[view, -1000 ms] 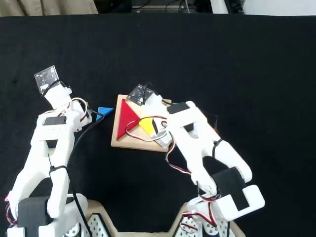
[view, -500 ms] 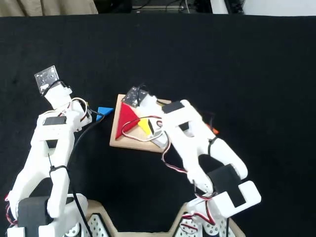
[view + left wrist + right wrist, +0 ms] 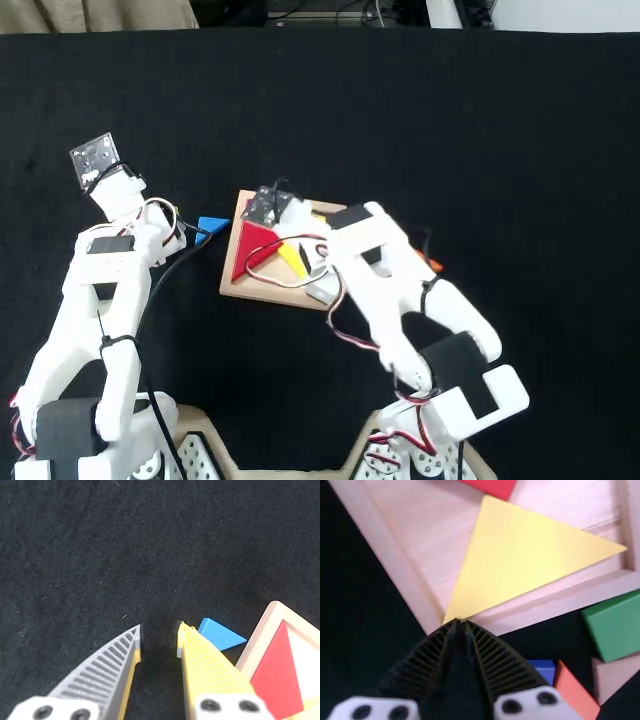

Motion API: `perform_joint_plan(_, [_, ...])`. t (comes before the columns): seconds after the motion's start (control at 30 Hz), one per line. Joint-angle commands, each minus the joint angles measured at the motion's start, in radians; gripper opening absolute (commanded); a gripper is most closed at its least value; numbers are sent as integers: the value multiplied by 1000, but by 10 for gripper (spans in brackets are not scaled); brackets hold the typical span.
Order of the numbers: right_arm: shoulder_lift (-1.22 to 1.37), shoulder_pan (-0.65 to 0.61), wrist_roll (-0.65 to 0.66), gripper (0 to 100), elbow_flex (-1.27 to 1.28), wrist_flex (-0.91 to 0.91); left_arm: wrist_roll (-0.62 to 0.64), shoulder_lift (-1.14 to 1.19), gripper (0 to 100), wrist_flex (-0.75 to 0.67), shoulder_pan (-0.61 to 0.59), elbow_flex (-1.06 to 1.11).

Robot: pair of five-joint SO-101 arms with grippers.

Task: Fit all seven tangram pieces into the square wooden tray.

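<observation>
Nearest the high camera stand the two white arms. The left arm [image 3: 95, 300] runs up the left side of the black cloth [image 3: 480, 120]; the right arm [image 3: 400, 290] leans from its base across the square wooden tray [image 3: 260, 293], which sits slightly skewed near the middle of the table.

The right gripper [image 3: 457, 624] has its black ribbed fingers pressed together with no gap and nothing between them; the joined tips sit over the tray's rim, right at one sharp corner of the yellow triangle [image 3: 520, 555], which lies flat on the tray floor. Outside that rim, on the cloth near this gripper, lie a green piece [image 3: 615, 627], a dark blue piece [image 3: 543, 669], an orange piece [image 3: 572, 692] just beside the dark blue one, and a pale pinkish piece [image 3: 617, 677] next to the green one. Beyond the yellow triangle, also inside the tray, lies the red triangle [image 3: 492, 485]; from above it takes the tray's left part, with the yellow one just to its right.

The left gripper [image 3: 160, 627] is moderately parted, one grey finger and one yellow, with bare cloth in the gap and nothing held; whether the tips touch the cloth cannot be told. A light blue triangle [image 3: 220, 635] lies on the cloth just past the yellow finger's tip, between it and the tray's rim, outside the tray.

Farther off the cloth runs to the table's back edge; a beige curtain [image 3: 100, 12] hangs behind it.
</observation>
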Motion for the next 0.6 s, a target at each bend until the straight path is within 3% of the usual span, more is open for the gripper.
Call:
perform_joint_plan(0.0, [33,-83,14,11,36,35,-12,-6,130,-15,7,-12])
perform_joint_plan(0.47, [24,-115,5,11,28,-89,-12,-6,130,-15,10,-12])
perform_joint_plan(0.57, [2,-115,-63,11,7,-124,-12,-6,130,-15,10,-12])
